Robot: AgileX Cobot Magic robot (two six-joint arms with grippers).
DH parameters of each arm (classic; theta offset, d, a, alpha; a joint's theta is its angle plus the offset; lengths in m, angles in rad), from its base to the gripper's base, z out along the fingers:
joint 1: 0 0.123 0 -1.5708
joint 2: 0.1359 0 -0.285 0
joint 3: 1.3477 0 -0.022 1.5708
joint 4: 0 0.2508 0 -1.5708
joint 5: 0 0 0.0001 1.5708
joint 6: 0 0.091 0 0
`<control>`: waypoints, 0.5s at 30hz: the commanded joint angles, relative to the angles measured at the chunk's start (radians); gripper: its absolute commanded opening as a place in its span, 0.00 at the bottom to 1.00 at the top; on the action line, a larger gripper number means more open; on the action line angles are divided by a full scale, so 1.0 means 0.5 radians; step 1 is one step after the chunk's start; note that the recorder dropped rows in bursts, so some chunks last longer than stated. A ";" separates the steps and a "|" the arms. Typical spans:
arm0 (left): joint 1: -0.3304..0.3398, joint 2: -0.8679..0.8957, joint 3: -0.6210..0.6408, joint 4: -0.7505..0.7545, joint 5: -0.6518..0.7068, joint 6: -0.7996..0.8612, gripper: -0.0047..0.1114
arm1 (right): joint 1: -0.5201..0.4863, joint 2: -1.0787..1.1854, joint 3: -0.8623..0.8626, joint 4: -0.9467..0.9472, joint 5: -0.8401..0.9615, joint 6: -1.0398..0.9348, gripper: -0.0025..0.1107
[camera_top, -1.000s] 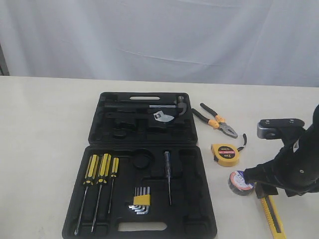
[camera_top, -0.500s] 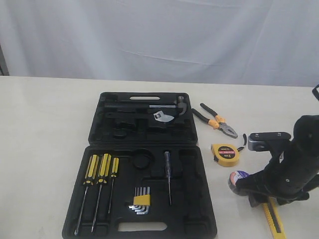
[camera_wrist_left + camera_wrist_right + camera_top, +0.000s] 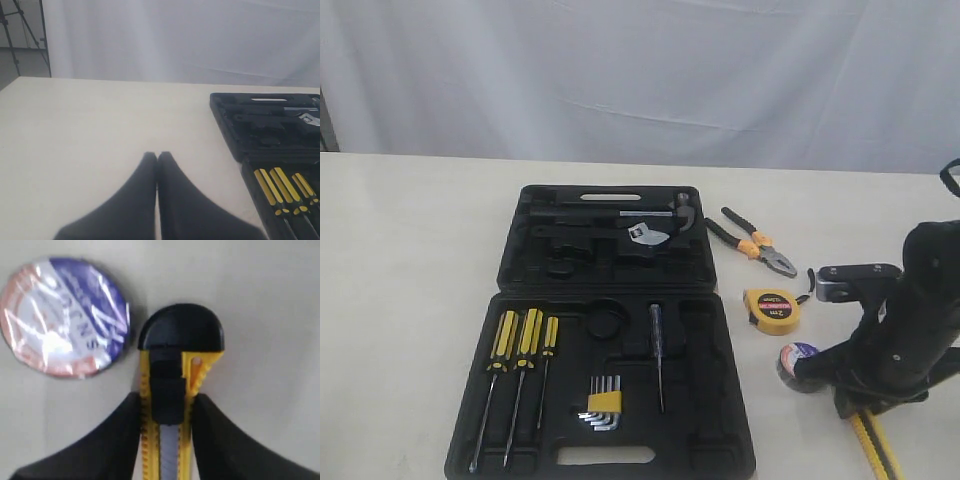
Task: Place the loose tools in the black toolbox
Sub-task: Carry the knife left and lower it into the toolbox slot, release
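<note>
The black toolbox (image 3: 712, 352) lies open in the middle of the table. To its right lie the orange-and-black pliers (image 3: 752, 241), the yellow tape measure (image 3: 771, 309) and the tape roll (image 3: 796, 364) with a blue-white label (image 3: 65, 315). My right gripper (image 3: 850, 400) is down on the yellow-black utility knife (image 3: 876, 447) near the front right edge. In the right wrist view its fingers press both sides of the knife (image 3: 172, 347), so the gripper (image 3: 167, 397) is shut on it. My left gripper (image 3: 157, 156) hangs shut and empty over bare table, left of the toolbox (image 3: 235, 135).
Yellow-black screwdrivers (image 3: 525, 345), a bunch of hex keys (image 3: 603, 402) and a slim tester (image 3: 657, 350) sit in the toolbox's lower half. A hammer (image 3: 655, 213) and wrench lie in the lid. A white curtain hangs behind the table.
My right arm sank lower over the utility knife and its jaws closed in from wide open onto the knife's sides. The tape roll still lies beside it.
</note>
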State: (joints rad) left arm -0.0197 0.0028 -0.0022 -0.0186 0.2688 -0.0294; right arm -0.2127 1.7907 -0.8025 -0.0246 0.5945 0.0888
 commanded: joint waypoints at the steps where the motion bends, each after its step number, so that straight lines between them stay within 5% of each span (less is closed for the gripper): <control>1: -0.004 -0.006 0.004 -0.005 0.001 -0.003 0.04 | -0.006 -0.220 -0.090 -0.008 0.403 0.004 0.02; 6: -0.004 -0.006 0.004 -0.005 0.001 -0.003 0.04 | 0.075 -0.688 -0.101 0.203 0.597 0.100 0.02; 15: -0.004 -0.006 0.004 -0.005 0.001 -0.003 0.04 | 0.772 -0.636 -0.208 0.206 0.206 0.677 0.02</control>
State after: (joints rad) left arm -0.0197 0.0028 -0.0022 -0.0186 0.2688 -0.0294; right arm 0.1330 1.4248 -0.8709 0.0815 0.7609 0.3783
